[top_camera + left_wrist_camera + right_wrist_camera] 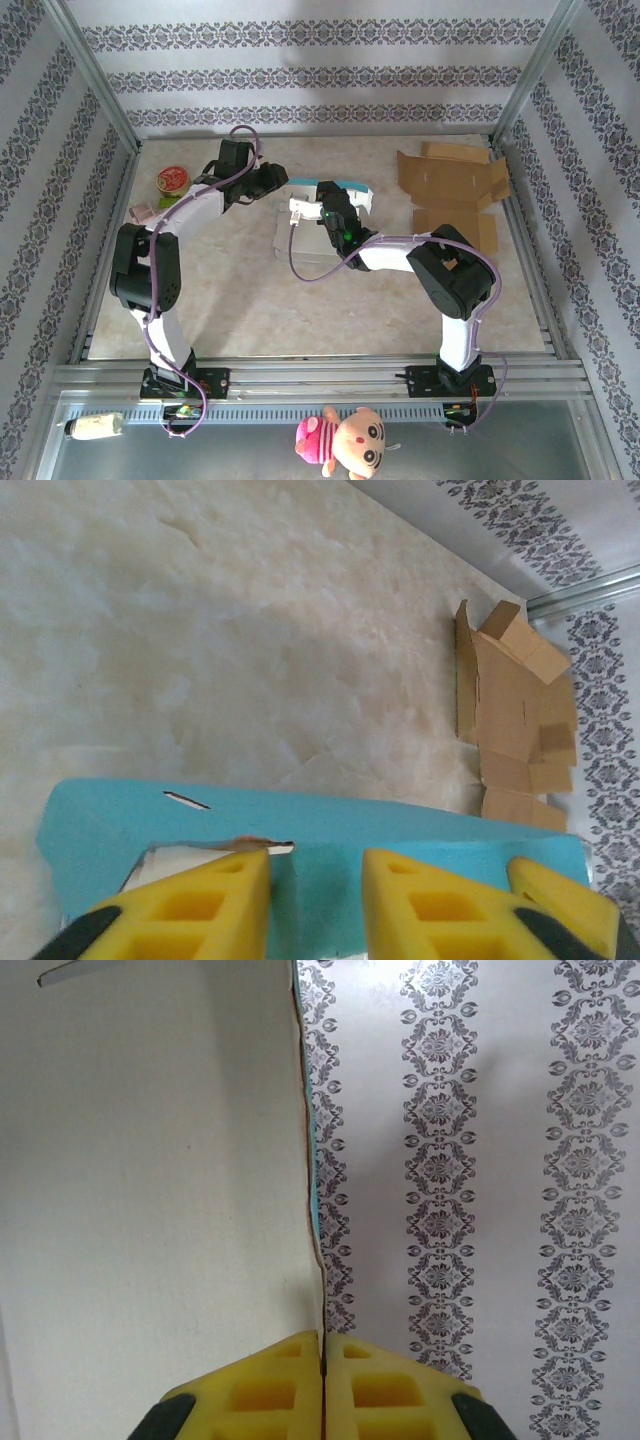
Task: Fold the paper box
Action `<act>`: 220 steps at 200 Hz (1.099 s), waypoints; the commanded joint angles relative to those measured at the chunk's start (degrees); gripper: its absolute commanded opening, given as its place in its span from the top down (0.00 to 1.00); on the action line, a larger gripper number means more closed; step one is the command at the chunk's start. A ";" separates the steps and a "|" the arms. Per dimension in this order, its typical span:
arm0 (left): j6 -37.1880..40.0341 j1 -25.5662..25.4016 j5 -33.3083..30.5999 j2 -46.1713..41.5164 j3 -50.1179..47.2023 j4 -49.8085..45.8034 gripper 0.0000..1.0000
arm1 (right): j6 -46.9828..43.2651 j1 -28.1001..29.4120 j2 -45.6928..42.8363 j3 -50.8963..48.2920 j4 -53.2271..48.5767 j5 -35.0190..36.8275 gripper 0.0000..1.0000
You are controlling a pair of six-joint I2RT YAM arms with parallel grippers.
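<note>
A pale, marbled desk (230, 300) is seen from above, enclosed by patterned wallpaper panels (320, 80). Near its middle, slightly towards the far side, the paper box (300, 245) is placed: a partly folded sheet, white on one face and teal on the other, with one panel raised between the two arms. A flattened piece of brown cardboard (450, 180) with open flaps is laid at the far right corner, well apart from the box.

The left end effector (275, 178) is held at the box's far left side. In the left wrist view its yellow fingers (200, 905) are seen standing partly apart, with the teal face of the box (400, 820) showing through the gap between them; nothing is pinched there as far as can be made out. A small slot is cut in that teal panel, and a torn edge with white beneath is found by the left finger. The cardboard (510, 710) is seen beyond, by the wall.

The right end effector (325, 195) is brought onto the raised panel from the right. In the right wrist view its jaws are pressed fully together on the thin edge of the panel (150, 1210), which is held upright, white face to the left.

A round red tin (172, 180) is set at the far left, and a plush doll (345, 440) is laid below the desk's near rail.
</note>
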 commanded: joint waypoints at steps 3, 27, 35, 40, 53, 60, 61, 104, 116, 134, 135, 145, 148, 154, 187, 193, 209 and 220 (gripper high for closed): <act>-1.55 -1.01 2.41 1.40 1.83 1.18 0.78 | 2.59 0.55 -0.07 1.58 0.50 -0.25 0.92; -1.87 -1.09 2.32 1.71 1.75 1.64 0.84 | 3.30 0.55 -0.18 1.61 0.08 -0.37 0.92; -1.85 -1.03 2.18 1.71 1.60 1.64 0.85 | 3.50 0.55 -0.18 1.75 -0.08 -0.33 0.92; -1.76 -1.08 2.13 1.71 1.58 1.57 0.85 | 3.52 0.59 -0.11 1.83 -0.06 -0.33 0.92; -1.29 -1.08 1.70 1.46 1.61 1.25 0.81 | 3.61 0.50 0.04 2.10 -0.38 -0.42 0.92; -0.89 -1.09 1.13 1.18 1.53 0.82 0.74 | 3.60 0.39 0.08 2.26 -0.45 -0.34 0.92; -0.85 -1.10 1.02 1.10 1.51 0.75 0.73 | 3.61 0.42 0.08 2.27 -0.47 -0.33 0.92; 5.23 -2.40 -8.63 -7.57 -3.37 -2.18 0.55 | 4.87 -1.07 -0.09 2.47 -1.34 -0.51 0.92; 7.70 -4.21 -14.67 -11.68 -6.92 -1.74 0.55 | 5.83 -1.53 -0.50 2.28 -1.45 -1.07 0.92; 10.10 -7.60 -21.18 -17.22 -14.48 2.65 0.56 | 7.96 -2.39 -1.05 1.94 -3.86 -2.64 0.92; 10.18 -7.78 -21.34 -17.47 -14.94 3.11 0.56 | 8.11 -2.42 -1.05 1.93 -3.88 -2.67 0.92; 10.35 -9.29 -23.02 -19.96 -19.91 8.02 0.56 | 9.79 -3.06 -1.19 1.99 -4.61 -3.42 0.92; 10.28 -9.65 -23.20 -20.58 -21.48 9.66 0.56 | 10.20 -3.23 -1.23 1.98 -4.68 -3.56 0.92; 9.72 -10.21 -23.40 -21.46 -24.86 13.66 0.57 | 11.03 -3.53 -1.24 1.93 -4.85 -3.88 0.92; 5.75 -11.78 -23.44 -19.57 -34.66 26.49 0.62 | 12.60 -4.90 -0.54 1.49 -4.90 -4.54 0.92; 6.50 -12.08 -23.15 -18.08 -34.50 26.90 0.62 | 12.89 -5.09 -0.53 1.40 -4.96 -4.63 0.92; 8.44 -12.29 -21.43 -13.29 -31.70 25.76 0.62 | 13.63 -5.27 -0.69 0.87 -5.11 -4.99 0.92; 9.72 -12.29 -21.19 -10.41 -29.44 25.18 0.61 | 13.80 -5.36 -0.62 0.63 -5.30 -5.08 0.92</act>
